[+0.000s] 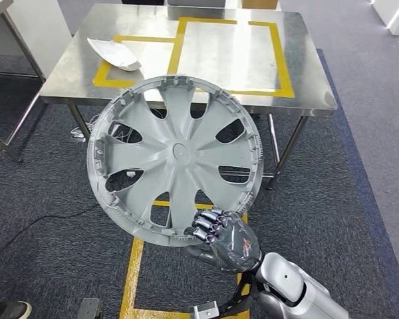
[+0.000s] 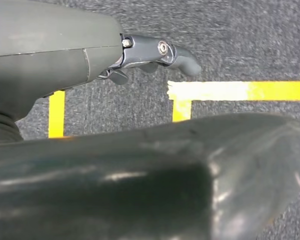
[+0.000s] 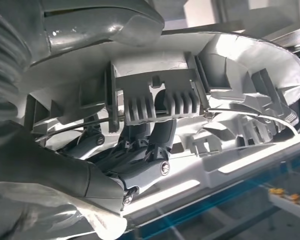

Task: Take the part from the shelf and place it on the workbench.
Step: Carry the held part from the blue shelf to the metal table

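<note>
A large grey wheel cover (image 1: pixel 175 156) with spoke-shaped openings is held up in front of me, its ribbed back side facing me. My right hand (image 1: pixel 223 240) grips its lower rim, fingers curled over the edge. In the right wrist view the dark fingers (image 3: pixel 141 150) clamp the cover's inner rim and clips (image 3: pixel 160 97). Beyond the cover stands the steel workbench (image 1: pixel 308 80), marked with yellow tape rectangles. In the left wrist view my left hand (image 2: pixel 152 52) hangs over the carpet with nothing in it; how its fingers lie is unclear.
A white curved part (image 1: pixel 114 53) lies on the workbench's left side. Grey carpet with yellow floor tape (image 1: pixel 132 272) runs between me and the bench. A dark shoe (image 1: pixel 6 309) shows at the lower left, and cables trail under the bench.
</note>
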Tool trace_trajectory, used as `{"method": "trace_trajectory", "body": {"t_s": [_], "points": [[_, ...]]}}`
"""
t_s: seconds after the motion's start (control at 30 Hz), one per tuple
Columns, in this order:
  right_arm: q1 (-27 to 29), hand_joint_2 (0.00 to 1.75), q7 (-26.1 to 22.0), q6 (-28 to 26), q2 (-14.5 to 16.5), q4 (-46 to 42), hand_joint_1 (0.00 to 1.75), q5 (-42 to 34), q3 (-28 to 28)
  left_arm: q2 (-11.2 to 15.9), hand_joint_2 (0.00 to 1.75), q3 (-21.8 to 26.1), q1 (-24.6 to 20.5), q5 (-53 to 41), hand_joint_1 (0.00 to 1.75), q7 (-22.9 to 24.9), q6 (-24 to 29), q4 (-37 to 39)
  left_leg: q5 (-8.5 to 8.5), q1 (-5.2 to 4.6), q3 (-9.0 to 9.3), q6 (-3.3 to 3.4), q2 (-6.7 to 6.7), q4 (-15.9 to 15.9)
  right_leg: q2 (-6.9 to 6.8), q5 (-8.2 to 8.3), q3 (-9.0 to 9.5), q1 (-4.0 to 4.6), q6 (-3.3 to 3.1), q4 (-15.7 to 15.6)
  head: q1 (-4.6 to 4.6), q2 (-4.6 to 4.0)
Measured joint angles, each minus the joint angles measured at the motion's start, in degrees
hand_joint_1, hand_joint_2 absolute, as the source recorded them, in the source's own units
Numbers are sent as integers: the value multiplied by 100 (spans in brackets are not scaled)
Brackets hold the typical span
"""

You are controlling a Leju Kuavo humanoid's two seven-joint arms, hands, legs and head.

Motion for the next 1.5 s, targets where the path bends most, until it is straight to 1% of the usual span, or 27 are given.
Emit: {"method": "trace_trajectory", "body": {"t_s": [0.03, 0.07, 0.1, 0.17, 0.23, 0.3, 0.33, 0.4, 0.47, 0.5, 0.57, 0.63, 0.7, 0.87, 0.93, 1.0, 1.07, 1.1, 1.13, 1.2, 1.23, 1.27, 1.3, 1.37, 1.4, 1.47, 1.5], "points": [[5, 175, -1, 0, 0, 4, 175, 2, 1, -2, 0, 0, 1, 1, 0, 0, 0, 0, -3, -3, 3, 4, -74, 2, 11, 4, -148, 2, -3, 200, -1, -1], [9, 175, -2, 0, -1, 7, 175, 4, 2, -2, 0, 0, 2, 1, 0, 0, 0, 0, -6, -4, 8, 2, -155, 5, 19, 135, -191, 4, -9, 168, -1, -1], [11, 175, -3, 0, -1, 10, 175, 5, 2, -3, 0, 1, 2, 2, 0, 0, 0, 0, -10, -3, 18, -4, -239, 10, 44, 370, -119, 1, -21, -102, 0, 0], [11, 175, -2, 0, -1, 13, 175, 4, 2, -8, 0, 1, 0, 3, 0, 0, 0, 0, -26, 1, 24, -39, -394, 27, 276, 816, 181, -24, -47, -883, -2, 0], [7, 175, -11, -2, 1, 17, 175, -18, 2, -10, 0, 1, -3, 4, 0, 0, 1, 0, -30, 9, -24, -100, -511, 53, 511, 924, 378, -45, -76, -1331, -10, 0], [5, 175, -85, -11, 5, 20, 175, -160, 4, -9, 0, 1, 11, -2, 0, 0, 2, 1, -22, 29, -64, -174, -608, 54, 504, 879, 428, -38, -121, -1396, -14, 1], [5, 175, -134, -16, 13, 20, 175, -260, 6, -6, 0, 1, 25, -9, 0, 0, 2, 1, -33, 34, -70, -211, -594, 66, 455, 879, 454, -39, -152, -1405, -14, 1], [2, 175, -194, -20, 39, 14, 175, -416, 8, 0, 0, 0, 27, -26, 0, -3, 2, 0, -171, 19, -180, -277, -353, 331, 343, 861, 538, -51, -229, -1434, -53, 1], [11, 175, -206, -19, 60, 9, 175, -464, 7, 1, 0, -1, 8, -36, 0, -7, 0, 0, -458, 20, -525, -327, -32, 1029, 226, 804, 619, -39, -278, -1441, -94, 1], [17, 175, -210, -18, 62, 9, 175, -472, 5, 1, 0, -2, 6, -38, 0, -7, -2, 1, -571, 32, -724, -345, 39, 1395, 175, 769, 654, -32, -284, -1441, -96, 0], [27, 175, -225, -14, 67, 10, 175, -483, 4, 1, 0, -1, 24, -40, 0, -7, -8, 2, -519, 49, -907, -360, 82, 1671, 109, 689, 741, -27, -273, -1441, -97, 0], [35, 175, -243, -11, 74, 9, 175, -487, 5, 4, 0, 0, 38, -43, 0, -7, -14, 1, -86, 51, -668, -334, 88, 1095, 62, 592, 871, -28, -244, -1441, -99, 1], [39, 175, -252, -12, 81, 9, 175, -487, 3, 9, 0, -1, 34, -44, 0, -8, -15, 1, 134, 21, -320, -269, 99, 415, 21, 494, 947, -17, -195, -1465, -108, 0], [18, 175, -259, -17, 99, 7, 175, -492, -5, 11, 0, 0, 61, -46, 0, -13, -21, 1, -70, 5, -14, -90, 99, 37, -8, 487, 1032, -7, -52, -1394, -108, -2], [13, 175, -257, -15, 101, 8, 175, -502, -8, 11, 0, 0, 67, -46, 0, -16, -22, 1, -147, 18, 122, -26, 87, -2, 5, 422, 687, -1, -46, -837, -88, -3], [21, 175, -254, -13, 101, 9, 175, -508, -11, 8, 0, 1, 71, -45, 0, -17, -24, 1, -255, 6, 229, 8, 80, -6, 16, 180, 135, 10, -46, -114, -62, -3], [44, 175, -255, -13, 101, 9, 175, -509, -13, 6, 0, 1, 93, -44, 0, -17, -26, 2, -396, -5, 393, 13, 66, -6, 17, -29, -270, 13, -43, 150, -44, -3], [56, 175, -255, -13, 101, 9, 175, -512, -14, 7, 0, 1, 101, -44, 0, -17, -27, 2, -478, -7, 505, 8, 56, -6, 16, 7, -353, 13, -49, 30, -40, -3], [69, 175, -255, -13, 101, 9, 175, -516, -17, 6, 0, 1, 104, -44, 0, -17, -28, 2, -568, -7, 629, -1, 50, -6, 16, 197, -366, 13, -59, -241, -35, -4], [94, 175, -253, -11, 101, 15, 175, -531, -25, 5, 0, 1, 110, -44, 0, -17, -29, 2, -760, -12, 842, -37, 38, -2, 2, 884, -325, 22, -92, -872, -36, -4], [105, 175, -254, -10, 103, 18, 175, -535, -34, 5, 0, 0, 108, -44, 0, -17, -30, 2, -852, -10, 915, -69, 36, -9, 1, 1135, -279, 40, -121, -1064, -39, -4], [112, 175, -256, -9, 108, 17, 175, -540, -45, 6, 0, 1, 105, -44, 0, -18, -30, 2, -915, -8, 987, -108, 38, -12, 4, 1267, -238, 58, -156, -1162, -40, -4], [110, 175, -257, -5, 113, 15, 175, -546, -59, 5, 0, 2, 94, -45, 0, -19, -31, 2, -939, -4, 1052, -146, 41, -11, 12, 1227, -180, 79, -196, -1173, -43, -4], [103, 175, -259, 10, 134, 7, 175, -569, -95, 2, 0, 3, 64, -46, 0, -22, -31, 2, -839, 7, 1016, -208, 57, 205, 36, 1159, -18, 72, -275, -1226, -36, -3], [99, 175, -256, 18, 147, 7, 175, -584, -113, 0, 0, 2, 51, -46, 0, -26, -31, 2, -757, 12, 870, -232, 63, 478, 31, 1121, 75, 63, -307, -1251, -50, -2], [108, 175, -248, 42, 175, 8, 175, -627, -145, -2, 0, 1, 41, -46, 0, -34, -25, 2, -799, 24, 394, -279, 73, 1187, 16, 1024, 269, 50, -349, -1303, -67, -2], [118, 175, -244, 57, 191, 8, 175, -662, -157, -2, 0, 1, 48, -46, 0, -35, -21, 2, -974, 31, 154, -294, 74, 1448, 18, 972, 356, 49, -356, -1320, -75, -2]]}}
